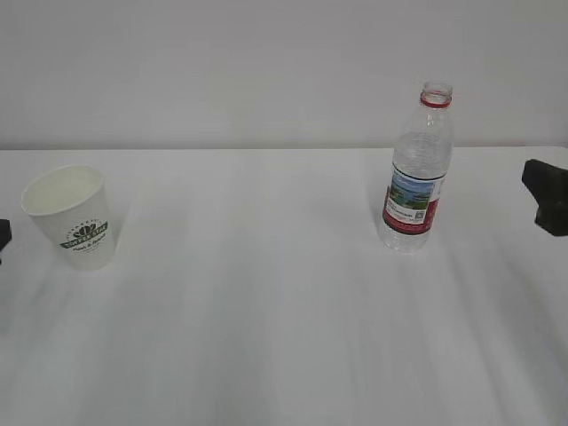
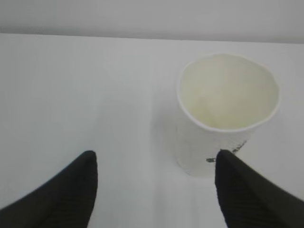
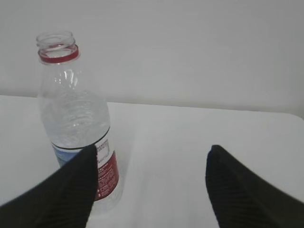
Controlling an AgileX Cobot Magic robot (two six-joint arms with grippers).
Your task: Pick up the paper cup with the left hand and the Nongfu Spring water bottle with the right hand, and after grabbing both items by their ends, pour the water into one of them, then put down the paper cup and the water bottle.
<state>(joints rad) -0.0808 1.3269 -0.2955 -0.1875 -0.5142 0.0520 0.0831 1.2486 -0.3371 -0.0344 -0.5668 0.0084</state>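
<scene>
Paper cup [image 1: 73, 217] upright at far left of white table [image 1: 266, 311], mouth open, cream inside. Nongfu Spring water bottle [image 1: 416, 173] upright right of centre, uncapped, well apart from cup. Left hand [image 2: 154, 190] released, jaws spread wide, right fingertip just beside cup wall, nothing held. Right hand [image 3: 149, 185] released likewise, bottle beyond left jaw, ungrasped.

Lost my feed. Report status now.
Left pincer open, empty, short of paper cup. Right pincer open, empty, water bottle off its left finger. Both upright on table. Nothing blocking.
</scene>
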